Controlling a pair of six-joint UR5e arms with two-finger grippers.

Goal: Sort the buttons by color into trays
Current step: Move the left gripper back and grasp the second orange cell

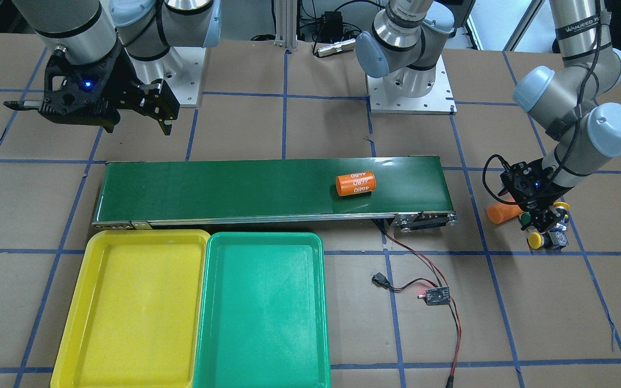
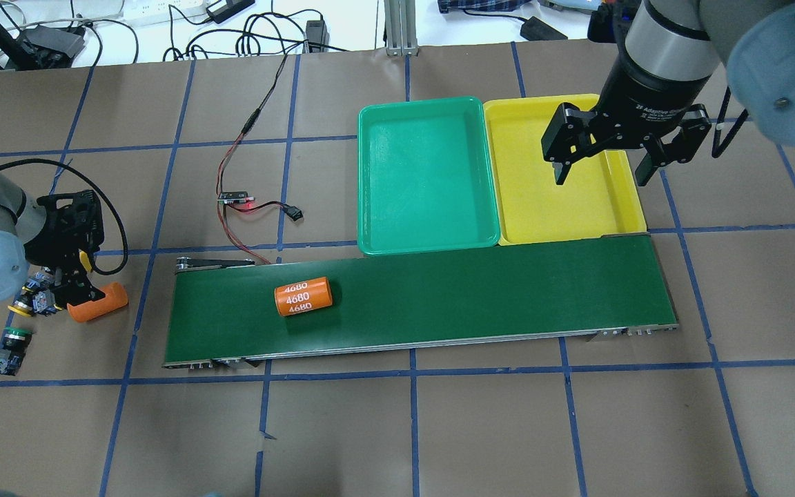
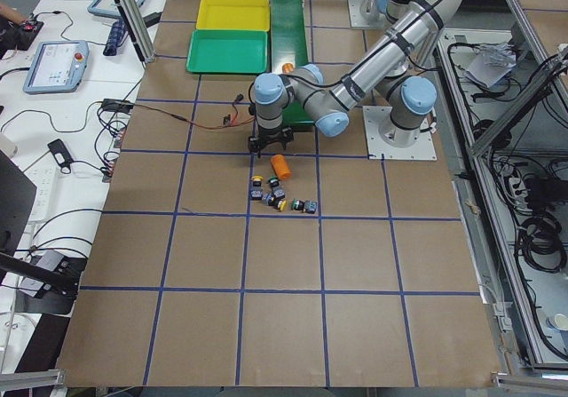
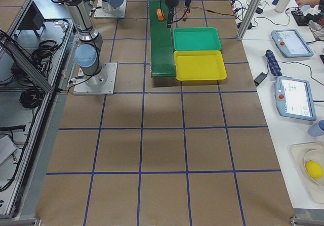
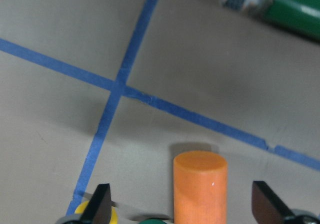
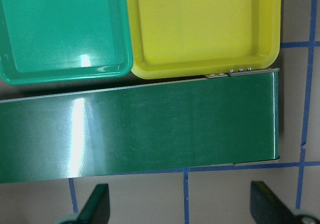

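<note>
Several buttons lie in a cluster on the paper past the conveyor's end: a yellow-capped one (image 1: 535, 240) and a green-capped one (image 2: 14, 336) show, also in the left wrist view (image 5: 95, 211). My left gripper (image 2: 70, 286) is open and low over the cluster; a plain orange cylinder (image 5: 200, 184) lies between its fingers (image 5: 100, 204), untouched. My right gripper (image 2: 603, 172) is open and empty, high above the conveyor by the yellow tray (image 2: 528, 207). The green tray (image 2: 425, 172) sits beside it. Both trays are empty.
The dark green conveyor belt (image 2: 473, 297) runs along the trays and carries an orange cylinder marked "4680" (image 2: 302, 296). A small controller board with red and black wires (image 2: 235, 198) lies on the paper between the trays and the buttons.
</note>
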